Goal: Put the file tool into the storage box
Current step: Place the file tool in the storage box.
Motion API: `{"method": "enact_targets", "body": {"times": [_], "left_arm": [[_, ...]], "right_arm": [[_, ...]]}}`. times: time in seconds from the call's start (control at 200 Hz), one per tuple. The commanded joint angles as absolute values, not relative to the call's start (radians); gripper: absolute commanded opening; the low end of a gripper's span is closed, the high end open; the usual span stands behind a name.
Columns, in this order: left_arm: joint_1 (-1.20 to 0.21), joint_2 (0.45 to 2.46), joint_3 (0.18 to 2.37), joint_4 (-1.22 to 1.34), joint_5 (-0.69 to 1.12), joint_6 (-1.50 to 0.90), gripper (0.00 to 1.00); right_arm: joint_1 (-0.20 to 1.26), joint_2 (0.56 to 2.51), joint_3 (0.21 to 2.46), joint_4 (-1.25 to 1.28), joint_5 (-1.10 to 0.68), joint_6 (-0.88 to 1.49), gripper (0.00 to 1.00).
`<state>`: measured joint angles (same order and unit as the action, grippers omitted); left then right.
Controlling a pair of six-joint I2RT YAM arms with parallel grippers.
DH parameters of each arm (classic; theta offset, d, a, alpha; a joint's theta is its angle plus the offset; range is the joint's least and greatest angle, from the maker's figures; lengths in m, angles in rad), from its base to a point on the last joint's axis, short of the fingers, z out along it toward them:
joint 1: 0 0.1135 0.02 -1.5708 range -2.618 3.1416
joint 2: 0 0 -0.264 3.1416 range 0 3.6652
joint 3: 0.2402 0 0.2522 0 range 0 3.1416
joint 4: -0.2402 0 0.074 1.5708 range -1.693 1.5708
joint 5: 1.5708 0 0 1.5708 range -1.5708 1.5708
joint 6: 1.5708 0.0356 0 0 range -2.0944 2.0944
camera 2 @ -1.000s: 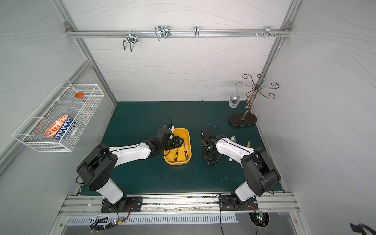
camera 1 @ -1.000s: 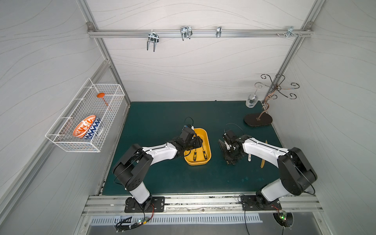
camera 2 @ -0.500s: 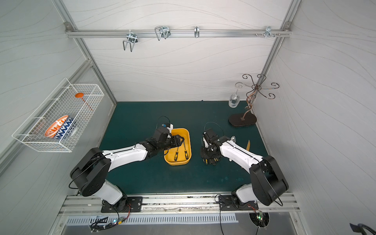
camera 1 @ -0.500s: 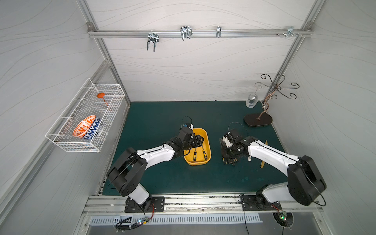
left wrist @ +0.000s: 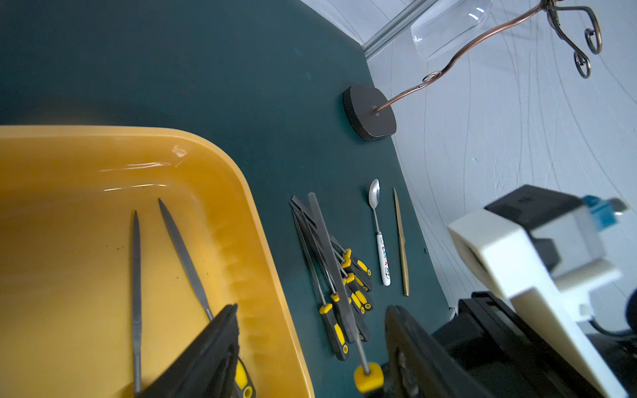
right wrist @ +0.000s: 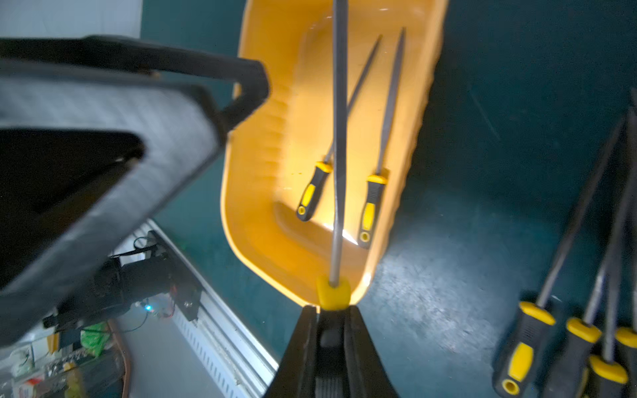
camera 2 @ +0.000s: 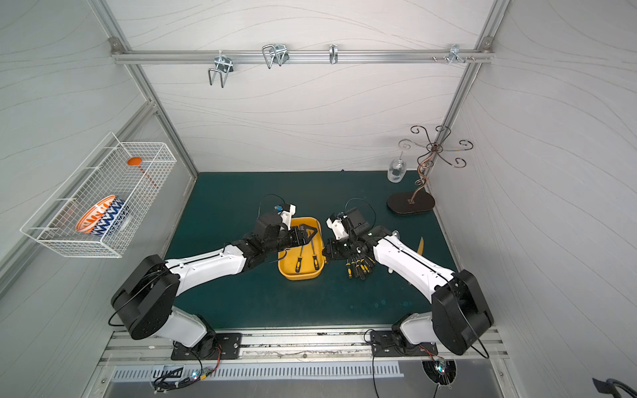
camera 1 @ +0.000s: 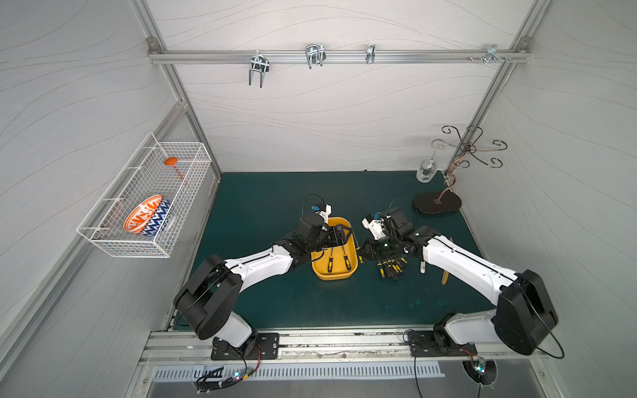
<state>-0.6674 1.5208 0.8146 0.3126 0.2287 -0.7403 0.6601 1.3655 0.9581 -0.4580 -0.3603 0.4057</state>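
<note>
The yellow storage box (camera 1: 332,277) (camera 2: 300,275) sits mid-table with two black-and-yellow files (right wrist: 370,206) lying inside. My right gripper (right wrist: 332,310) (camera 1: 362,253) is shut on the handle of another file tool (right wrist: 339,138) (left wrist: 331,258), held just off the box's right rim with its shaft reaching over the box in the right wrist view. My left gripper (left wrist: 313,310) (camera 1: 344,234) hangs open over the box's right side. One of its fingers (left wrist: 213,344) is above the box floor. The held file's yellow collar shows between the jaws, untouched.
Several more files (camera 1: 391,267) (left wrist: 344,275) lie in a pile right of the box, then a spoon (left wrist: 379,234) and a wooden stick (left wrist: 401,241). A curly metal stand (camera 1: 437,204) and a glass (camera 1: 426,172) are at the back right. A white wire basket (camera 1: 144,203) hangs on the left wall.
The left gripper's jaws have spread wider. The right gripper has carried the file leftward from above the pile to the box's right rim.
</note>
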Motion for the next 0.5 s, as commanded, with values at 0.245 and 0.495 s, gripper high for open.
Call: {"method": "enact_targets", "body": {"times": [0.245, 0.495], "left_arm": [[-0.664, 1.503, 0.804, 0.37, 0.247, -0.748, 0.34], [-0.662, 1.5, 0.794, 0.326, 0.217, -0.73, 0.0]], "right_arm": [[0.711, 1.404, 1.039, -0.432, -0.388, 0.382, 0.11], [0.71, 1.401, 1.032, -0.43, -0.366, 0.398, 0.25]]}}
